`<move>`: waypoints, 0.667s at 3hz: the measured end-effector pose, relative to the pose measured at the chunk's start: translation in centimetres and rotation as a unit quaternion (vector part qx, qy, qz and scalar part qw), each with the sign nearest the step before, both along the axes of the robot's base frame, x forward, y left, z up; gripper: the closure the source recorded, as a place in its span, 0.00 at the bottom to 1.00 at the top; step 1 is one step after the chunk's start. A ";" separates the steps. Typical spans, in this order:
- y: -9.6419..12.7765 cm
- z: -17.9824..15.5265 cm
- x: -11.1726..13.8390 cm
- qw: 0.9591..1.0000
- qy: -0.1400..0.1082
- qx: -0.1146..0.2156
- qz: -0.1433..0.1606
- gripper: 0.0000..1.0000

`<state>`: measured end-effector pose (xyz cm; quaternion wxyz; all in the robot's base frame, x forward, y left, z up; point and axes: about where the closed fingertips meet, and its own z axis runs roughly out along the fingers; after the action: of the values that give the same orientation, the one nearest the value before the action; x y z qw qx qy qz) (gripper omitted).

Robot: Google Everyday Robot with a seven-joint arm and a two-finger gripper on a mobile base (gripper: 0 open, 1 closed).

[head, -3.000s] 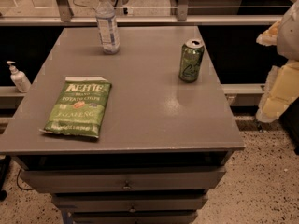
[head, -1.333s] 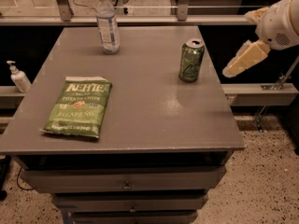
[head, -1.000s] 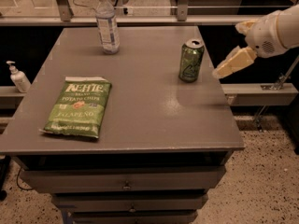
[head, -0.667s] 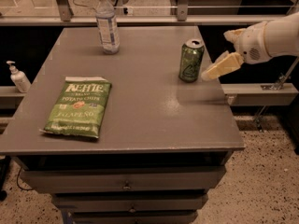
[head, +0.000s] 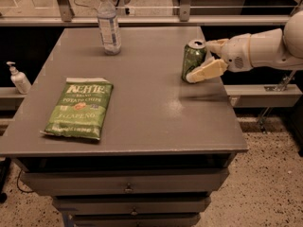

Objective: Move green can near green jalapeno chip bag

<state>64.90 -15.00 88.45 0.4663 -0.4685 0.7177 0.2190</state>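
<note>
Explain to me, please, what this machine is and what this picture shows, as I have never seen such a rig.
There is one camera view, looking down on a grey table; where the camera sits is not known. The white arm at the right belongs to a mobile robot and ends in a two-finger gripper. On the table are a green chip bag lying front left, a clear bottle standing at the back, and a green can standing at the right. The gripper is at the can with its fingers spread, one behind the can and one in front. The can is not lifted.
</note>
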 end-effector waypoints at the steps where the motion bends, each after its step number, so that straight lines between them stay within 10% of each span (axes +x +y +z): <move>1: 1.6 -0.8 0.0 0.999 0.013 0.038 0.011 0.37; 2: 3.1 -0.1 -0.5 0.997 0.015 0.073 0.027 0.60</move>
<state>64.42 -11.93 88.37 0.4823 -0.4494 0.6937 0.2900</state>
